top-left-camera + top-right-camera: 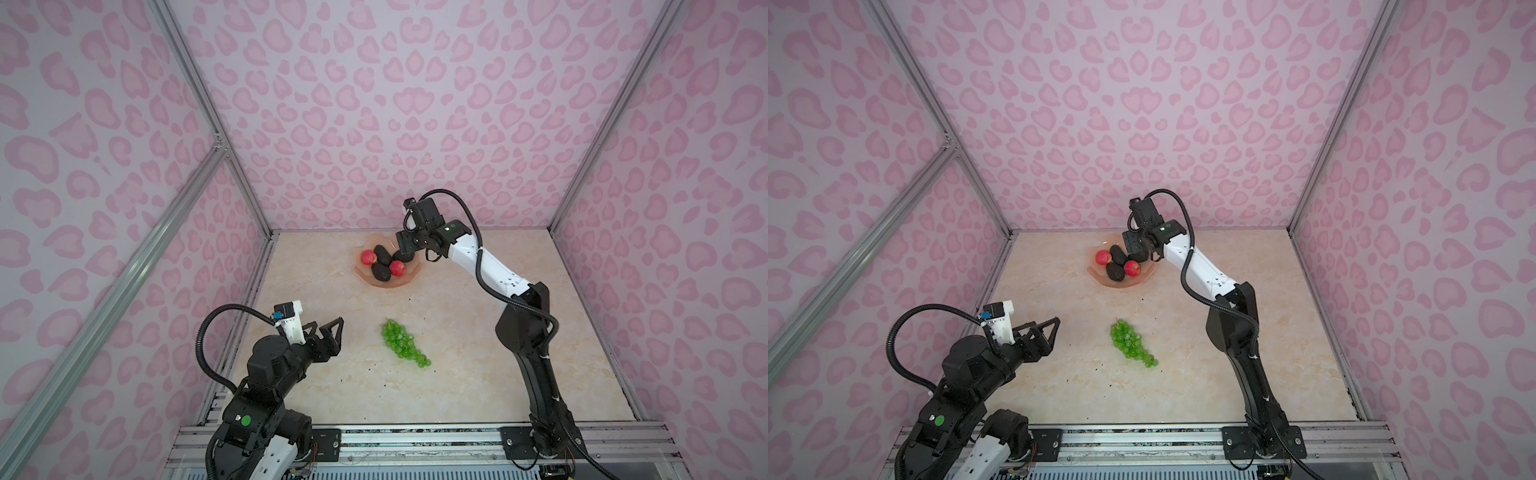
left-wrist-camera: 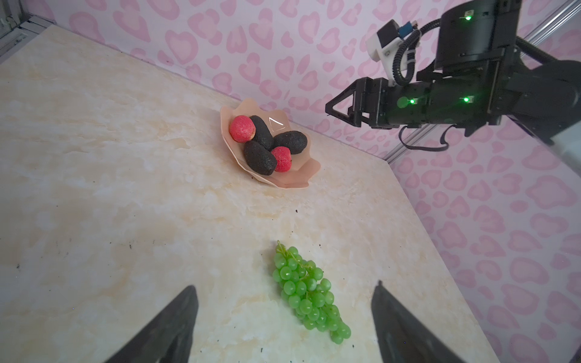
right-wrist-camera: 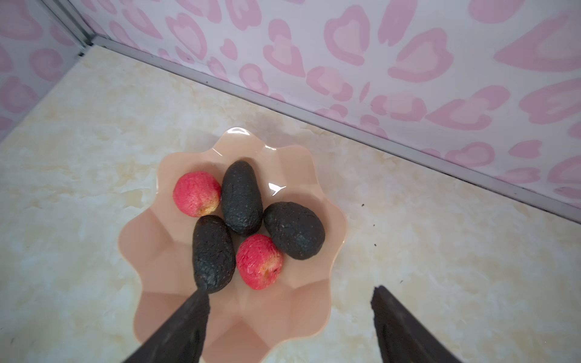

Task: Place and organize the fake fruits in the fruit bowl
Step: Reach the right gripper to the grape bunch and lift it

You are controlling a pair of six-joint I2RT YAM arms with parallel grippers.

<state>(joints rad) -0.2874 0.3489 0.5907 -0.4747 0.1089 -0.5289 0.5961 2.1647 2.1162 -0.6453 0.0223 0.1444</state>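
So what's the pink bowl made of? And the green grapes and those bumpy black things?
The fruit bowl looks like thin, glossy plastic, seemingly half see-through, with a bright glint inside. The grapes look like shiny, slightly clear plastic or rubber beads, each carrying a small highlight. The avocados look matte and pebbly, maybe painted foam or plastic; the look alone can't settle it.

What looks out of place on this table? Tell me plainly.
The green grapes lie alone on the table, well outside the fruit bowl, while the three avocados and two apples already sit inside it. Small dark specks dot the table. Nothing looks spilled or damaged.
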